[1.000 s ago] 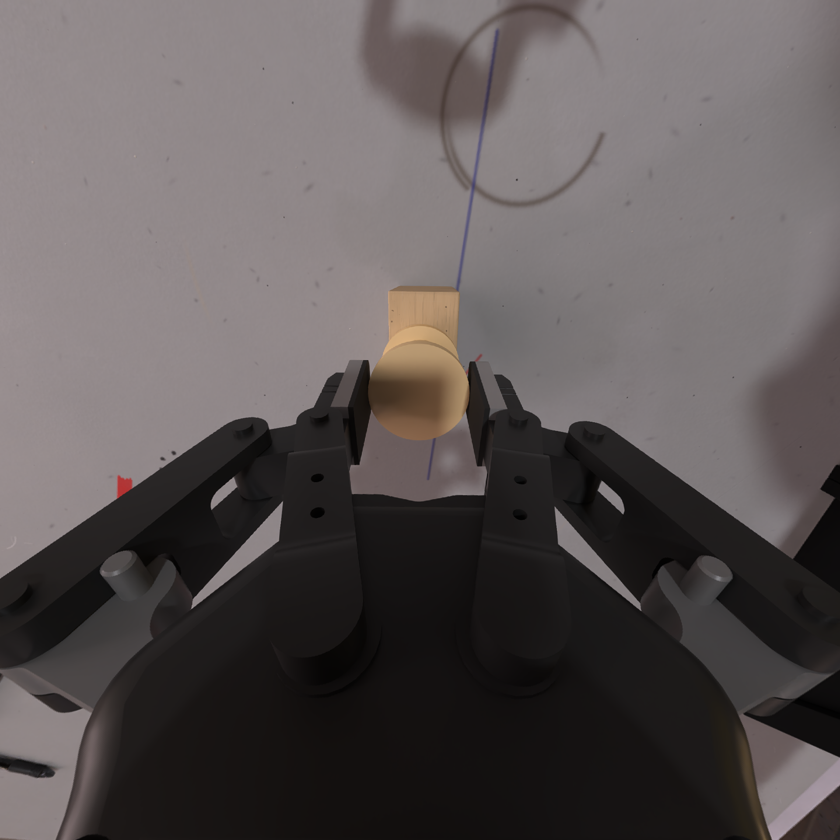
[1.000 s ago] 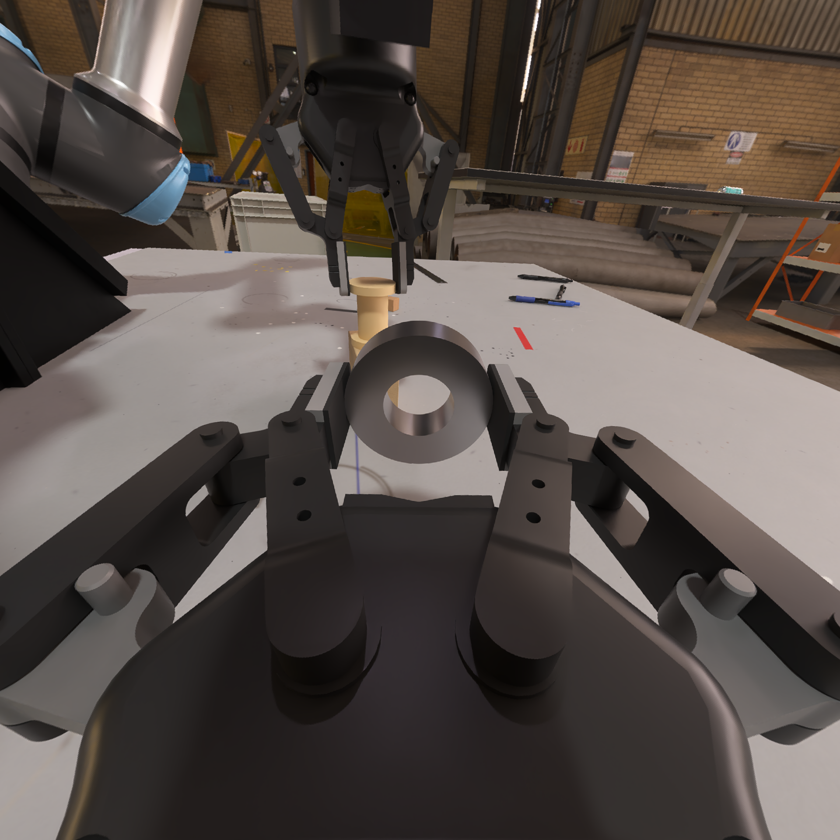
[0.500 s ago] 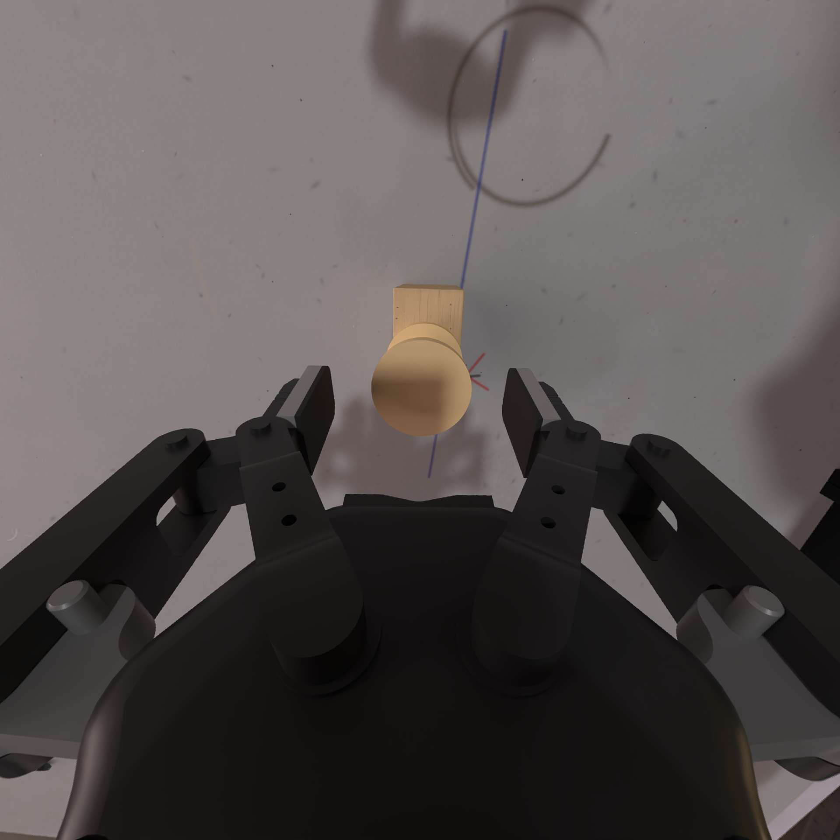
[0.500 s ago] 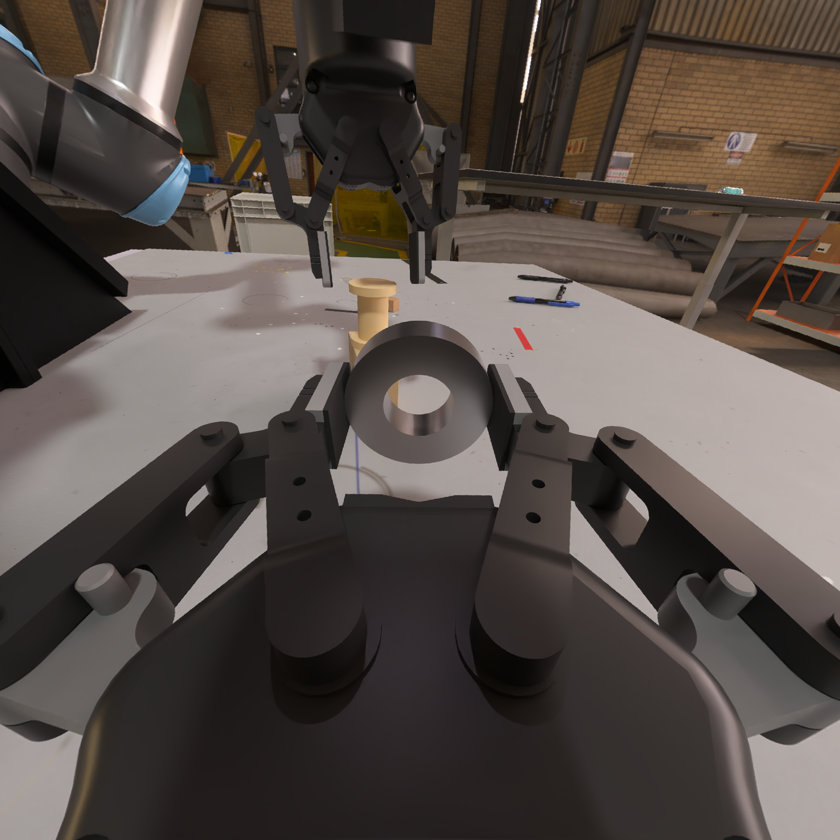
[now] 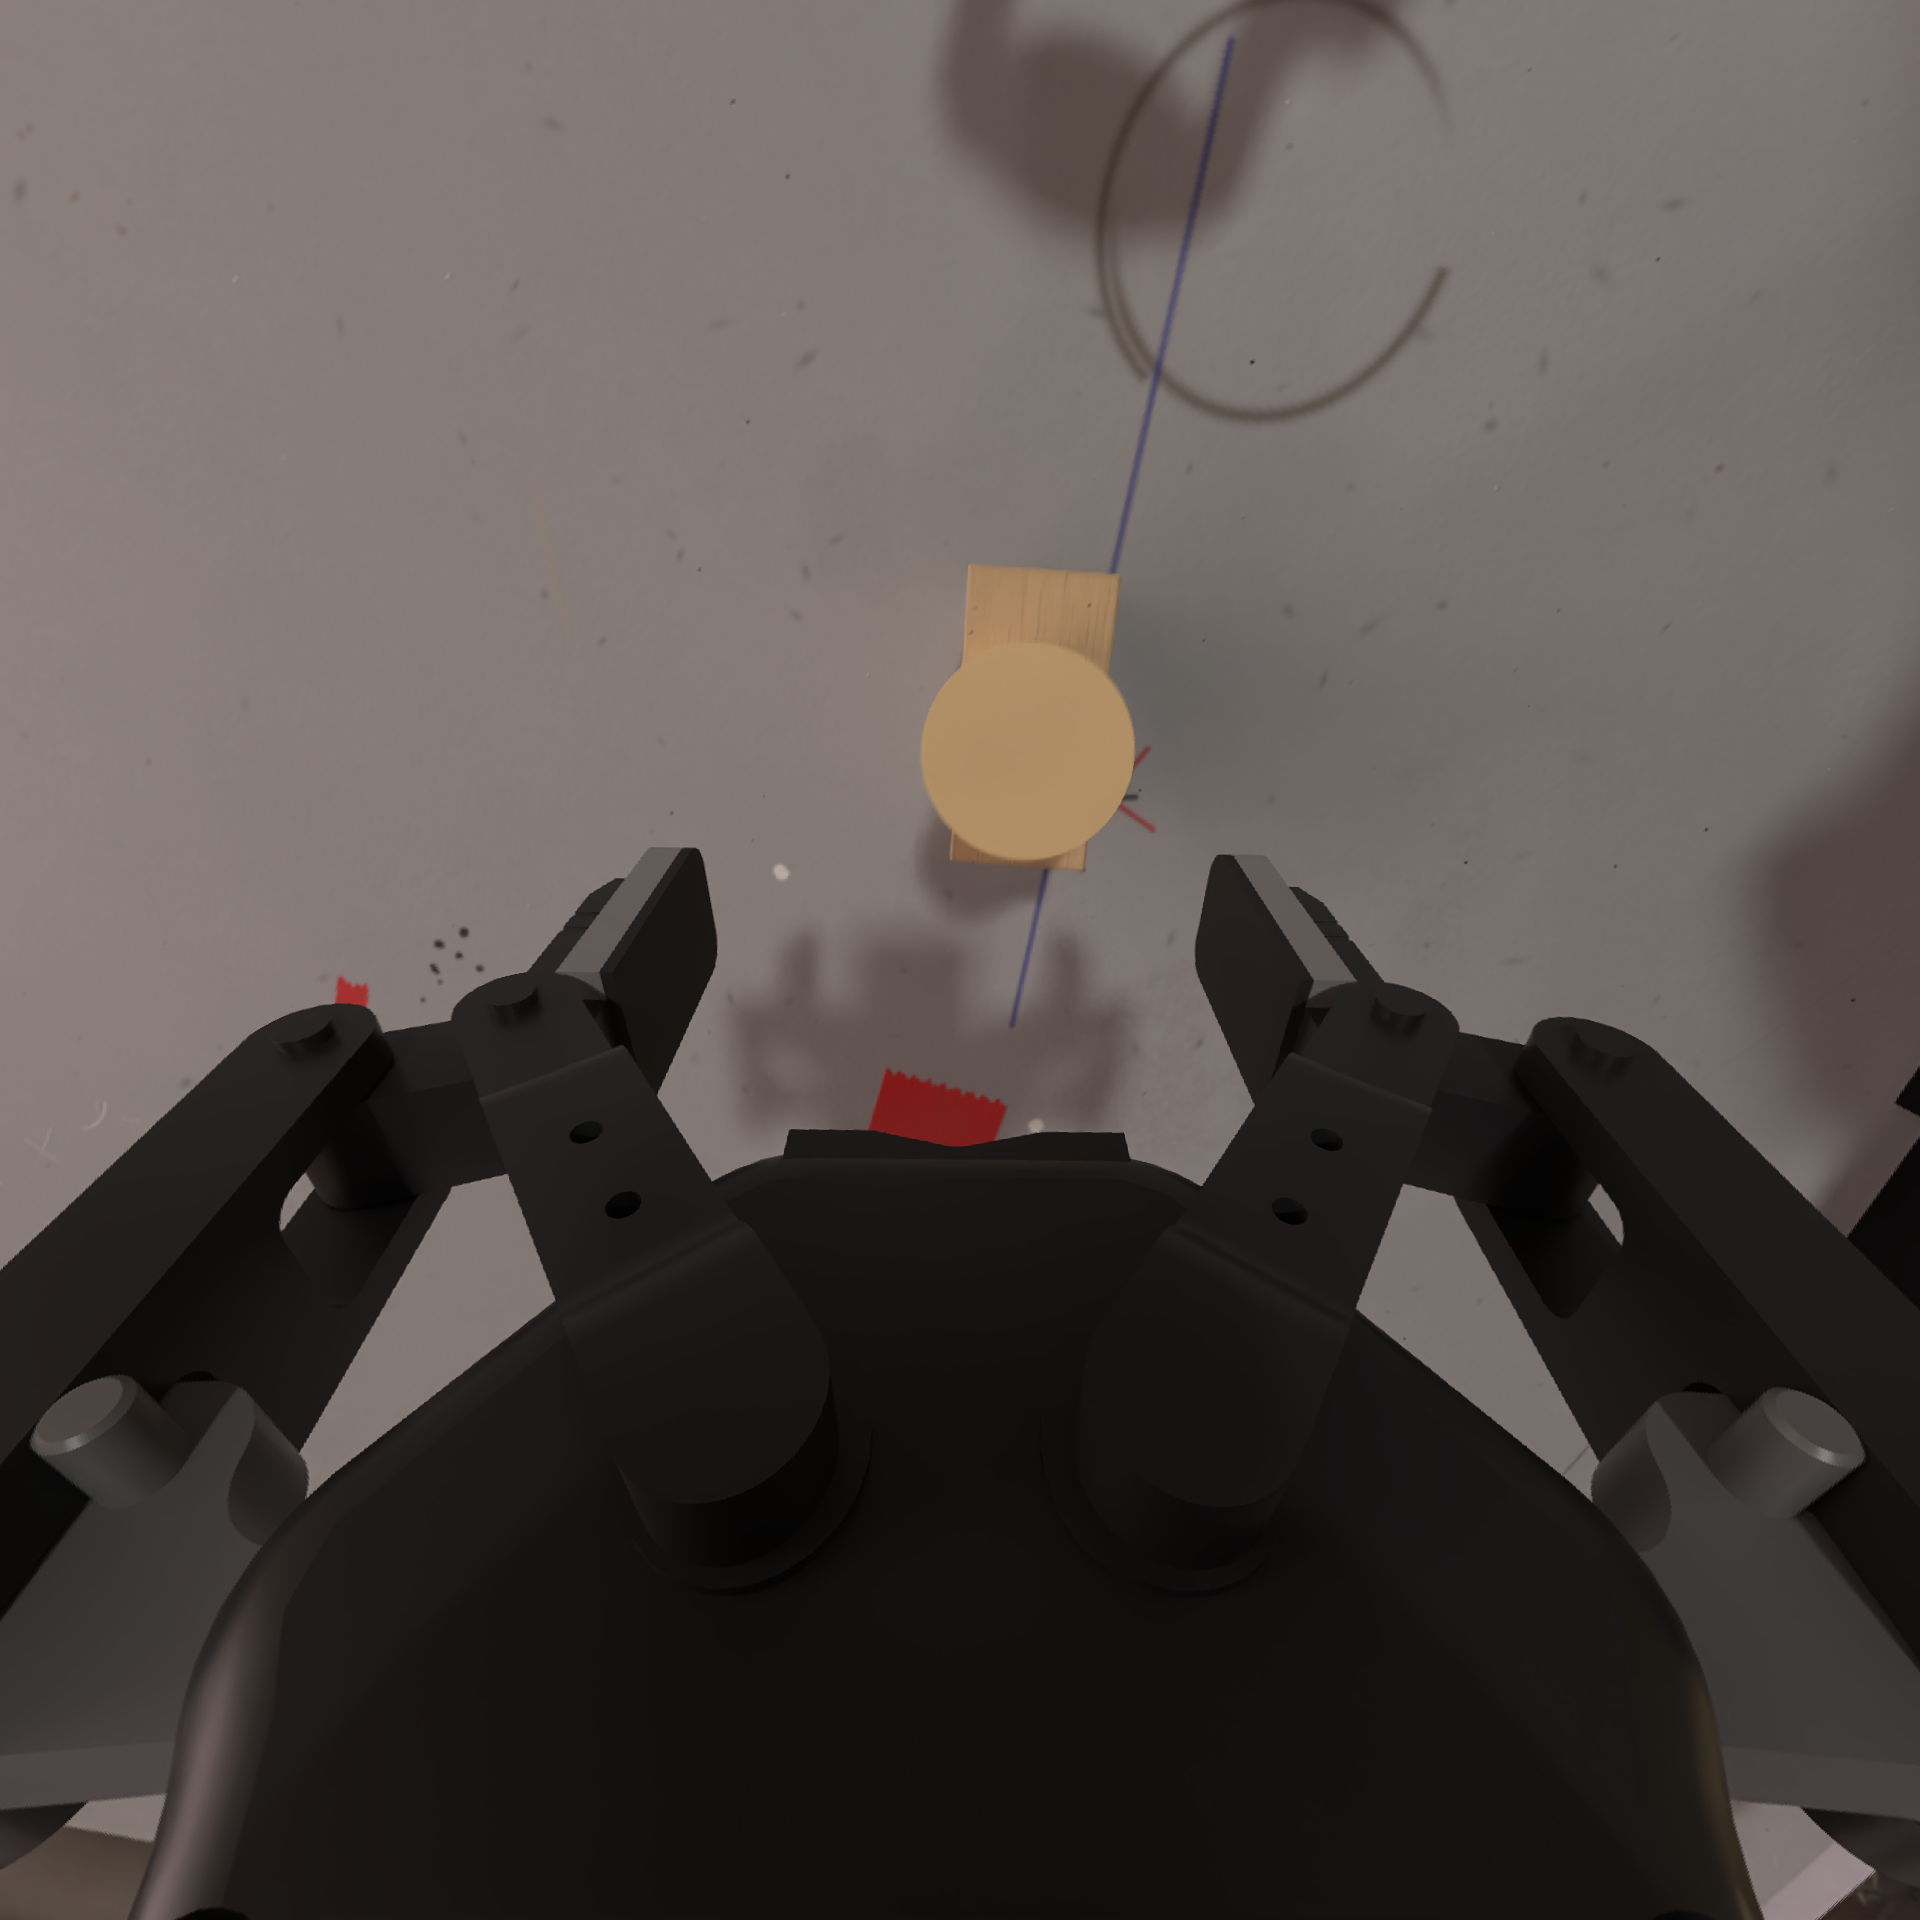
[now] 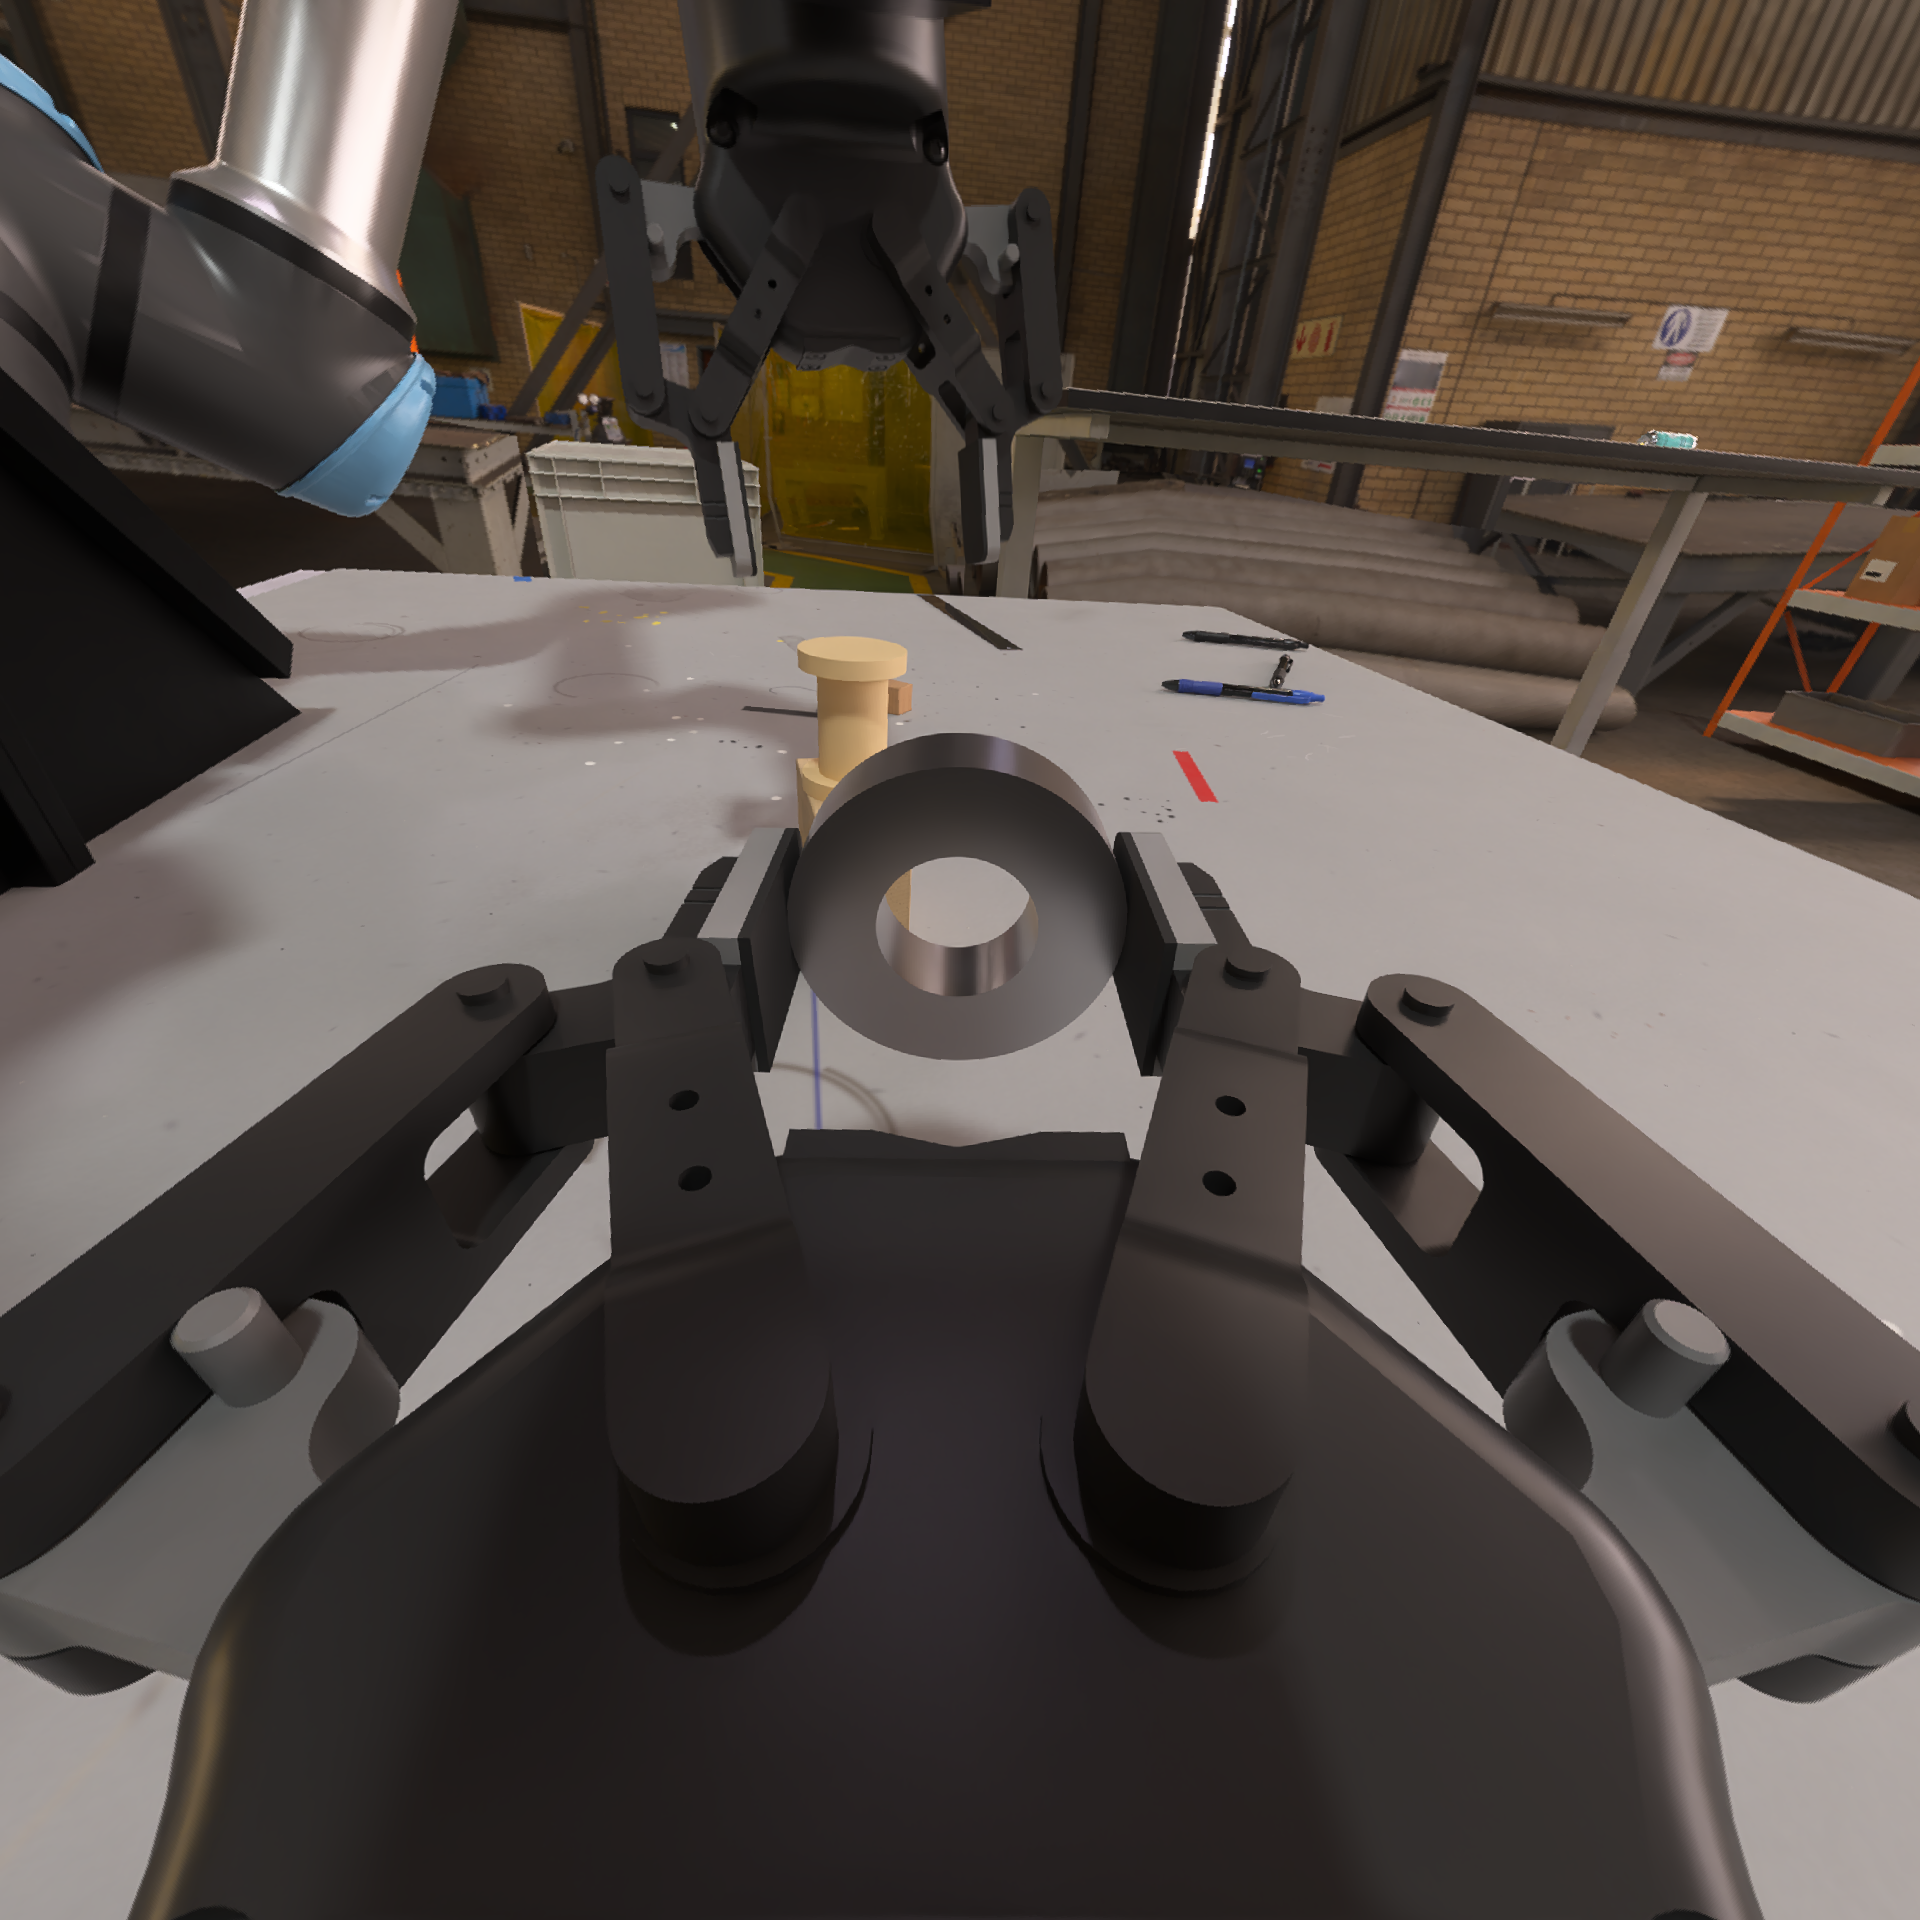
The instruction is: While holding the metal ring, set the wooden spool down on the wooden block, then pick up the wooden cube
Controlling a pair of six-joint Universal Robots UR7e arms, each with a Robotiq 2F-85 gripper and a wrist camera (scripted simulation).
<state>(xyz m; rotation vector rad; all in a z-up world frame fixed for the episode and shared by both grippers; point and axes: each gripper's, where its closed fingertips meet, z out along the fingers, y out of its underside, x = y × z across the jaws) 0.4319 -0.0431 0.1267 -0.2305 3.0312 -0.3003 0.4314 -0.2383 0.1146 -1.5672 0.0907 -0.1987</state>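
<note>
The wooden spool (image 5: 1027, 752) stands upright on the wooden block (image 5: 1039, 608), seen from above in the left wrist view. My left gripper (image 5: 956, 935) is open and empty, above the spool and clear of it. In the right wrist view the spool (image 6: 850, 707) stands on the block (image 6: 809, 795), with the left gripper (image 6: 852, 540) hanging open above. A small wooden cube (image 6: 899, 697) sits on the table well behind the spool. My right gripper (image 6: 956, 904) is shut on the metal ring (image 6: 956, 894), held above the table.
Pens (image 6: 1242, 690) lie at the far right of the grey table (image 6: 1455, 987). Red tape marks (image 6: 1195, 775) (image 5: 935, 1107) are on the surface. The left arm (image 6: 208, 291) and a black base (image 6: 104, 644) stand at the left.
My left gripper let go of the spool, opened wide and rose straight up. The spool stays on the block. The right gripper and ring have not moved.
</note>
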